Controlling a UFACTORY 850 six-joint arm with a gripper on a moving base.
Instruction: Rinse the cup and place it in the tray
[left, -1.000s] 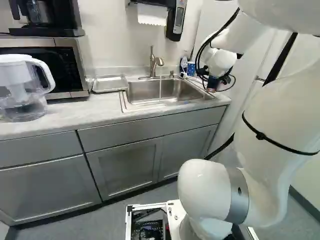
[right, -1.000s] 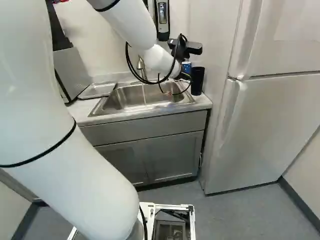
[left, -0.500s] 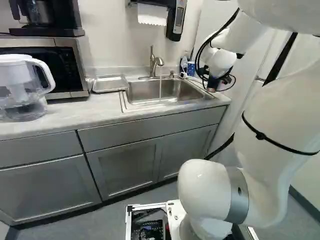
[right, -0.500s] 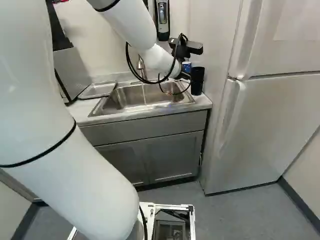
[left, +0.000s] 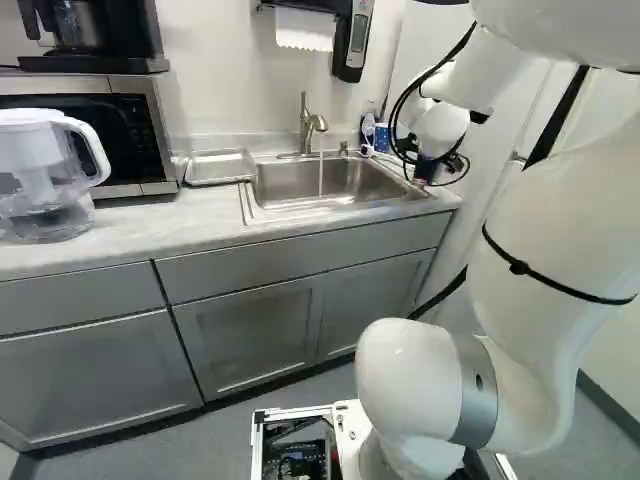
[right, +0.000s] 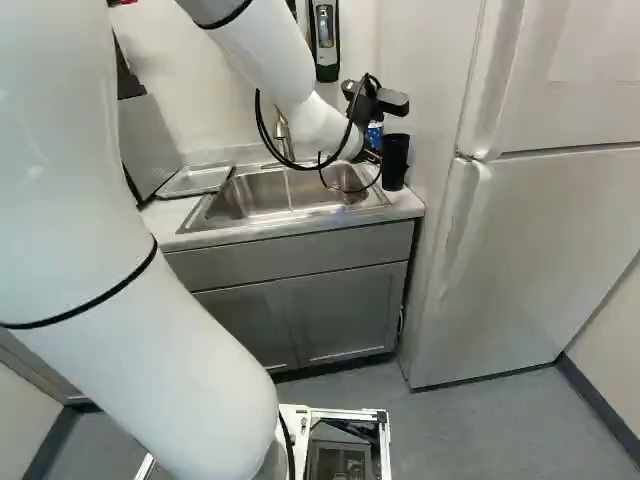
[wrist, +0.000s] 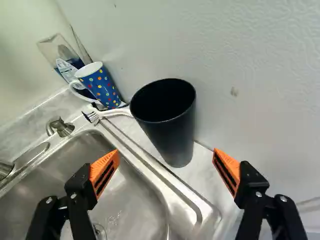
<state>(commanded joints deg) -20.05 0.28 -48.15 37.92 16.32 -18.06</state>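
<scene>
Because the black cup (wrist: 167, 125) stood on the desk (left: 130, 235) right beside the sink (wrist: 132, 202), ahead of the spread, empty claw (wrist: 166, 151), an off-centre approach risked one finger clipping its side and toppling it into the basin.

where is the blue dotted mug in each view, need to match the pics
Left base view: the mug is right of the faucet, by the sink's far right corner.
Right base view: partly covered, its blue showing just left of the black cup.
Wrist view: ahead of the gripper, beyond the black cup.
Shared landmark: the sink.
</scene>
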